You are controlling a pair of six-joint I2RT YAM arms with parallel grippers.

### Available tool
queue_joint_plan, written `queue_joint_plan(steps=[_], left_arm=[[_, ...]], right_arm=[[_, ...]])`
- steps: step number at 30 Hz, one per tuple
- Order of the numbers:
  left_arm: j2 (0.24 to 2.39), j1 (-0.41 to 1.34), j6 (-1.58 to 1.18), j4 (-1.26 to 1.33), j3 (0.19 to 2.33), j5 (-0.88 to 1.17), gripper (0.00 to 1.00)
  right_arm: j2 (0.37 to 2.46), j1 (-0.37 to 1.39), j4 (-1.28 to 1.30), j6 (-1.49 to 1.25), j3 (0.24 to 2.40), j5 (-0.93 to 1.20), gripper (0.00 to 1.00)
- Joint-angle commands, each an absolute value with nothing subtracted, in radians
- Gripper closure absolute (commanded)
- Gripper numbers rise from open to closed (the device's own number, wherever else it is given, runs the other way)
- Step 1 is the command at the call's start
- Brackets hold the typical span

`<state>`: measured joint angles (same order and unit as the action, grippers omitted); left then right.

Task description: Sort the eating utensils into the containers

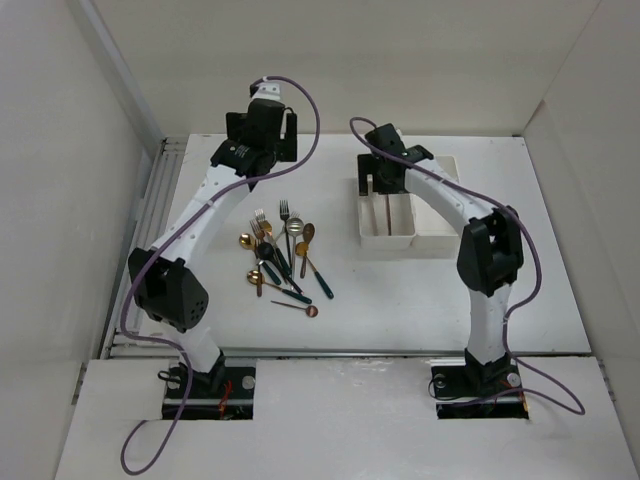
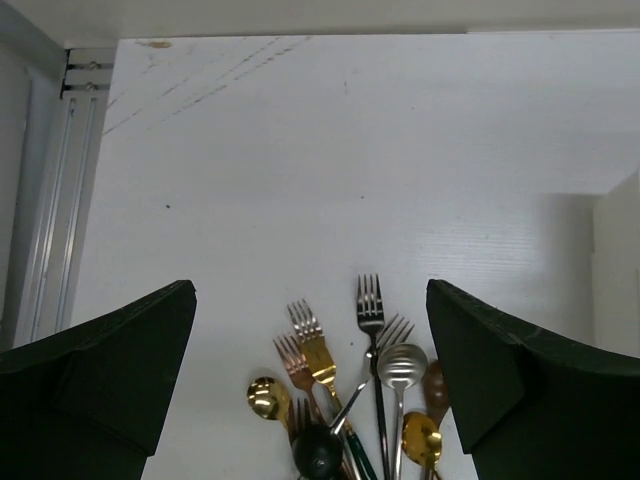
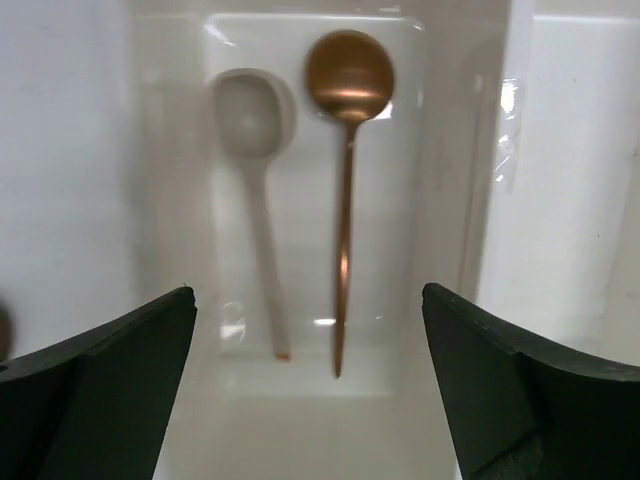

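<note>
Top external view: left claw [image 2: 310, 288], jaws apart, hangs by the eating utensils [image 1: 280, 262] heaped left of the surface's [image 1: 400, 300] middle. Light, stiff, slick metal, likely; pinch one mid-handle. Right claw [image 3: 307, 290], also apart, hovers over the containers [image 1: 388, 241], where a copper spoon [image 3: 346, 200] lies.

Top view: right arm [image 1: 440, 195] covers the far end of the left bin [image 1: 385, 241]; copper spoon [image 1: 387, 212] inside reads as a thin line only. Utensil pile [image 1: 280, 262] too small and overlapped to count (fork or spoon often unclear). Left wrist view: pile's handles cut off at the bottom edge. Right wrist view: right bin [image 3: 580, 200] cut by the right edge; pale shape [image 3: 255, 190] beside the spoon, shadow or second spoon, can't tell.
</note>
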<state>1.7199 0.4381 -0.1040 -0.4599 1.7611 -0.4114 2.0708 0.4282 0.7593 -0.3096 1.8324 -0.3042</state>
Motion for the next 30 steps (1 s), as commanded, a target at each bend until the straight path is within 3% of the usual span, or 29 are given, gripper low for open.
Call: queue_joint_plan(steps=[1, 5, 8, 9, 11, 22, 25, 29, 30], left_arm=[[1.622, 0.414, -0.153, -0.511, 1.737, -0.489, 0.00], [1.520, 0.394, -0.081, -0.479, 1.599, -0.580, 0.00], [1.438, 0.336, -0.067, -0.456, 1.530, -0.612, 0.00], [1.421, 0.319, -0.067, -0.456, 1.519, -0.612, 0.00], [1.376, 0.278, -0.058, -0.446, 1.480, -0.612, 0.00], [1.220, 0.138, -0.089, -0.446, 1.325, -0.485, 0.00], [1.180, 0.114, -0.100, -0.446, 1.283, -0.454, 0.00], [1.170, 0.104, -0.109, -0.446, 1.273, -0.454, 0.00], [1.170, 0.104, -0.109, -0.446, 1.273, -0.454, 0.00]], right_arm=[[1.919, 0.550, 0.750, -0.298, 1.876, -0.396, 0.00], [1.815, 0.696, 0.686, -0.307, 1.775, -0.310, 0.03], [1.815, 0.793, 0.661, -0.327, 1.684, -0.193, 0.15], [1.844, 0.817, 0.672, -0.360, 1.672, -0.193, 0.24], [1.880, 0.876, 0.708, -0.393, 1.660, -0.193, 0.33], [2.061, 0.982, 0.657, -0.498, 1.546, -0.256, 0.33], [2.095, 0.991, 0.695, -0.518, 1.555, -0.322, 0.38], [2.114, 0.991, 0.639, -0.528, 1.494, -0.290, 0.71], [2.114, 0.991, 0.623, -0.528, 1.480, -0.276, 0.85]])
